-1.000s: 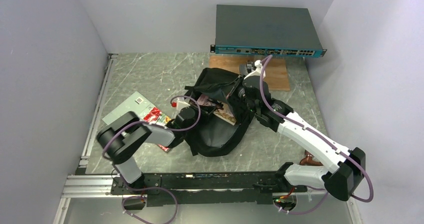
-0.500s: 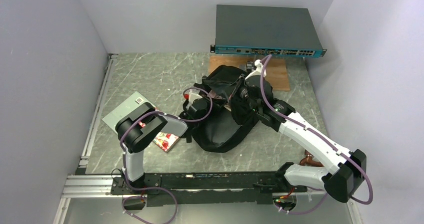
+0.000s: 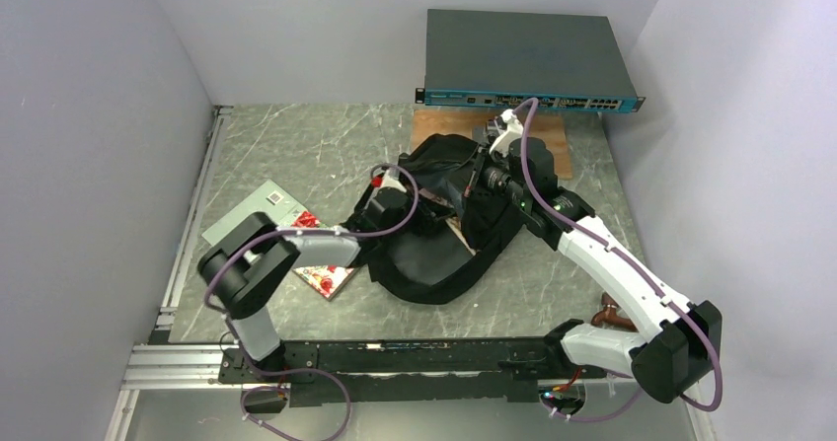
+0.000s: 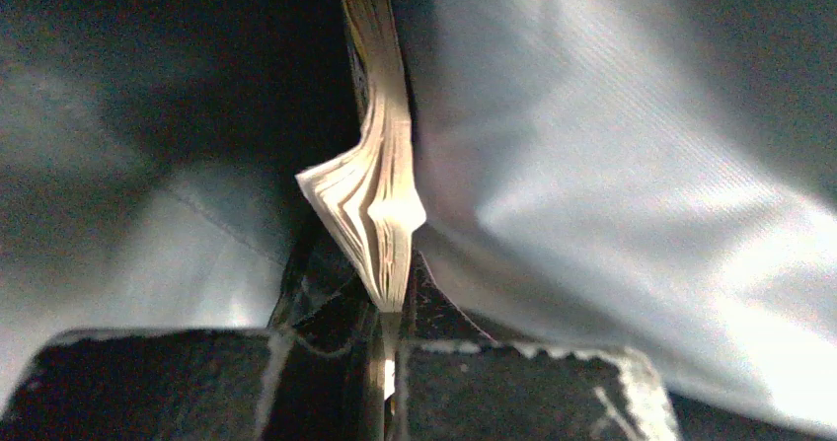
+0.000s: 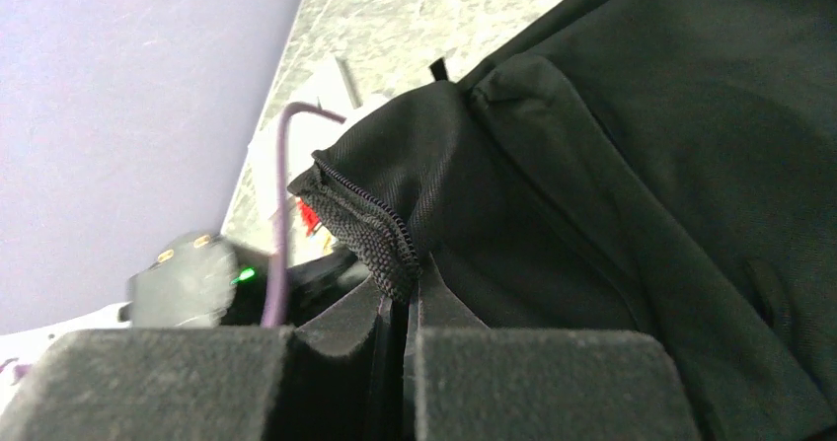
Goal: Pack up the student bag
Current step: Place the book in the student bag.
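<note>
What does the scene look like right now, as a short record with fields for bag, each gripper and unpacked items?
bag: soft black fabric backpack, lying mid-table
left gripper: shut on cream-paged book, in backpack's mouth
right gripper: shut on backpack's black zipper edge
unpacked: flat red patterned book beside backpack

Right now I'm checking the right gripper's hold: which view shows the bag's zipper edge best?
Right wrist: the zipper edge sits close up, pinched by the shut right gripper. Top external shows the student bag, its edge hidden behind that gripper. Left wrist shows none of it.
</note>
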Tool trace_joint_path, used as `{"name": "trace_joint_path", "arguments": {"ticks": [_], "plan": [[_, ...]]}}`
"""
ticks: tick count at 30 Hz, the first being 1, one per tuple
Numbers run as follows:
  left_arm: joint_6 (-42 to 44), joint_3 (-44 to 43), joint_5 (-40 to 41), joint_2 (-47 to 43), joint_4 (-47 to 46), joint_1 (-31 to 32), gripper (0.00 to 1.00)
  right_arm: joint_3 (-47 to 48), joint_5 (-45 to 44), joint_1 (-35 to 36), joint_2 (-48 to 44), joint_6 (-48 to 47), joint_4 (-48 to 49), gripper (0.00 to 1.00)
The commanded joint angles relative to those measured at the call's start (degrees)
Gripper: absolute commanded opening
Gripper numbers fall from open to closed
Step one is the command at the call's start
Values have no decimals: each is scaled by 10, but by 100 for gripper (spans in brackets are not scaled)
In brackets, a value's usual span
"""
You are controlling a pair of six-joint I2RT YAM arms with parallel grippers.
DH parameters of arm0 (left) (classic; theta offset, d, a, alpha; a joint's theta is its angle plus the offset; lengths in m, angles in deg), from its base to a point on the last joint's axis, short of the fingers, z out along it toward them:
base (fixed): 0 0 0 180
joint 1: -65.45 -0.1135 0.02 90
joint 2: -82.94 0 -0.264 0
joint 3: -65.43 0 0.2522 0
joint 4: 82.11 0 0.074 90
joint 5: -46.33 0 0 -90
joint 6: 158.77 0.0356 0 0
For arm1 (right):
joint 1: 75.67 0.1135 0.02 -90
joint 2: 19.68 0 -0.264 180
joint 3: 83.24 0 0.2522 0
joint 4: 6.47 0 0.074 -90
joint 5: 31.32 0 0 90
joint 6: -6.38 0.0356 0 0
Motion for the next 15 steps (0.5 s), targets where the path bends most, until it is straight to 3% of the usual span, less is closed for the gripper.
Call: {"name": "trace_joint_path", "arguments": {"ticks": [1, 4, 8, 15], "plan": [[-104, -58, -64, 96, -44, 2, 0, 18, 58, -1, -10, 3, 79, 0], [-133, -75, -20, 154, -96, -6, 0, 30, 52, -1, -14, 0, 60, 0], [-86, -123, 18, 191, -66, -25, 7, 29, 50, -2, -23, 0, 56, 0], [-56, -133, 8, 199, -5, -47, 39, 16, 42, -8, -25, -9, 53, 0]]}}
